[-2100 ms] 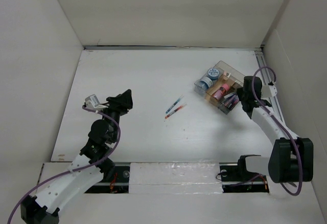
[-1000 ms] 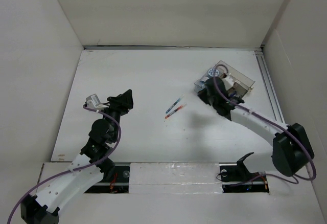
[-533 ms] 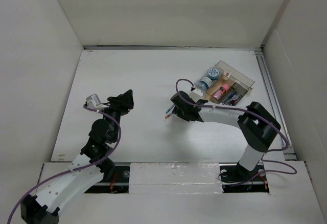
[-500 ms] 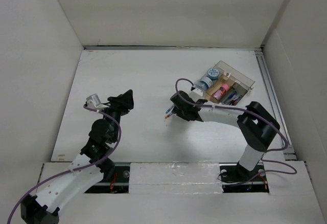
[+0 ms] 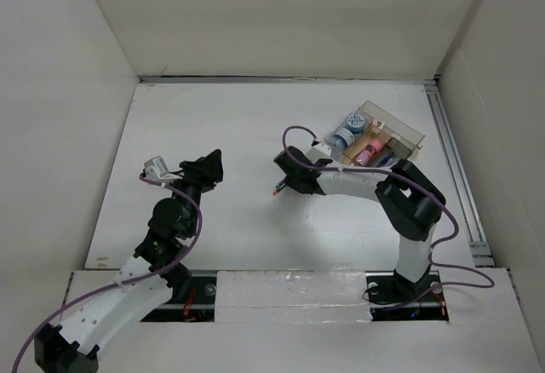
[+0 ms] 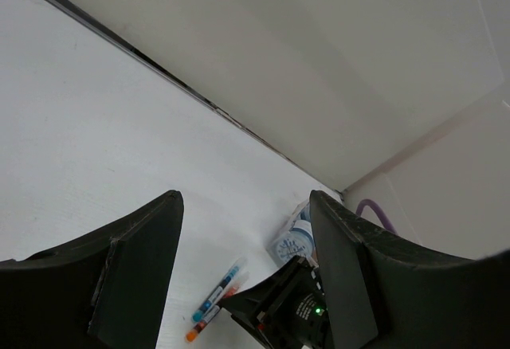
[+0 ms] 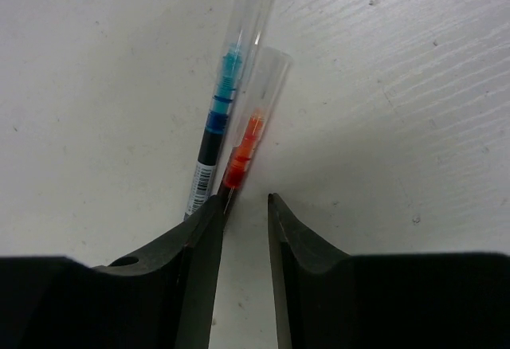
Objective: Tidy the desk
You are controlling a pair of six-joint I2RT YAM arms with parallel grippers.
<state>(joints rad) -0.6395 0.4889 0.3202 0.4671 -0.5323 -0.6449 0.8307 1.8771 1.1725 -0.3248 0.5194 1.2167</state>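
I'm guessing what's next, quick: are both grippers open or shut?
Left gripper: open, empty.
Right gripper: slightly open, empty, at the red pen.

Blue pen (image 7: 226, 90) and red pen (image 7: 248, 138) lie on white desk (image 7: 398, 86).

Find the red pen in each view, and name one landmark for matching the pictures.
Top external: the red pen lies mid-desk, with only its near tip showing left of the right gripper.
Left wrist: bottom centre, beside the blue pen, at the right gripper's tip.
Right wrist: centre, running up from the left jaw, with the blue pen on its left.
Shared landmark: the right gripper, jaws slightly apart at the pen's end.
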